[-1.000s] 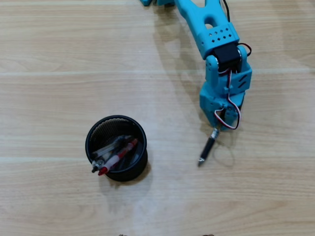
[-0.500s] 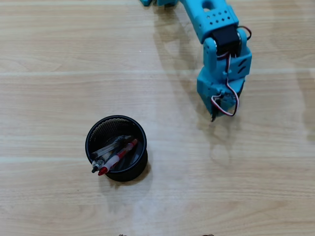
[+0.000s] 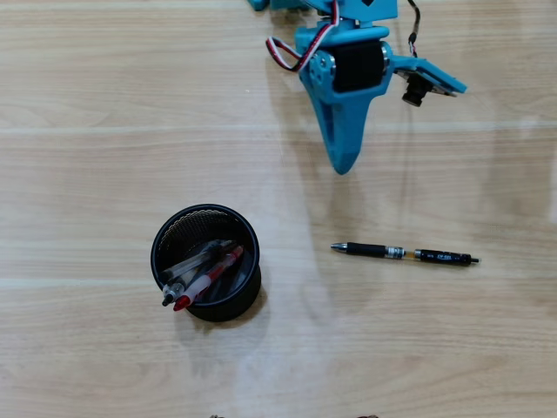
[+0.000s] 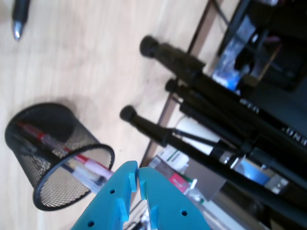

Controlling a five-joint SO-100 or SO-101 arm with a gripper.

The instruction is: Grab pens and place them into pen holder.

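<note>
Gripper [image 4: 138,173] is seen closed, empty; black pen [image 3: 405,253] lies on table [image 3: 87,131], apart from mesh pen holder [image 3: 206,261].

Pale wood-grain table [image 3: 104,104], smooth, soft sheen. Black wire-mesh metal cup [image 3: 246,279] with solid rim, matt. Inside cup: translucent red plastic pen [image 3: 211,274], clear plastic pens [image 3: 187,266]. Loose black pen [image 3: 405,254] on table, glossy plastic with clear middle section and metal tip. Turquoise plastic gripper [image 4: 138,176], matt, faint layer ridges. Black tripod legs [image 4: 192,72], dull finish, rubber-looking feet.
</note>
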